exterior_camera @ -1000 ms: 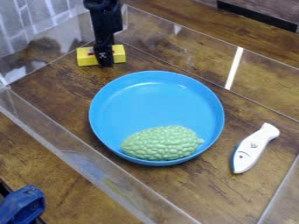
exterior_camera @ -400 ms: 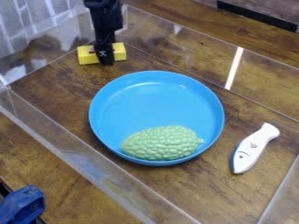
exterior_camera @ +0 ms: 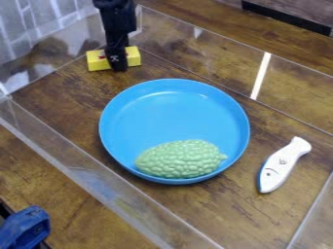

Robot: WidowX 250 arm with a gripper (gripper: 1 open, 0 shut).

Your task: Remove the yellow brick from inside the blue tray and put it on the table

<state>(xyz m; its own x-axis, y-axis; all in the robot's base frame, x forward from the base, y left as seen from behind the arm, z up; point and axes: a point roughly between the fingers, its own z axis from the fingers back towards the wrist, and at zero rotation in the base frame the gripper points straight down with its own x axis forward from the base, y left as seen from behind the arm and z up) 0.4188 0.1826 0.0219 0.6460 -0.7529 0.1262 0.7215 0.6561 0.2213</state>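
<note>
The yellow brick (exterior_camera: 97,61) lies on the table (exterior_camera: 58,122) at the upper left, outside the blue tray (exterior_camera: 176,109) and just beyond its far-left rim. My black gripper (exterior_camera: 119,62) points down at the brick's middle, its fingertips low at the brick and covering part of it. The jaws stand open, and the brick rests on the wood. The blue tray sits in the middle of the table and holds only a bumpy green lump (exterior_camera: 182,160).
A white toy fish (exterior_camera: 282,164) lies on the table right of the tray. Clear acrylic walls (exterior_camera: 92,160) run along the table's edges, near and far. A blue object (exterior_camera: 22,229) shows outside the wall at the bottom left.
</note>
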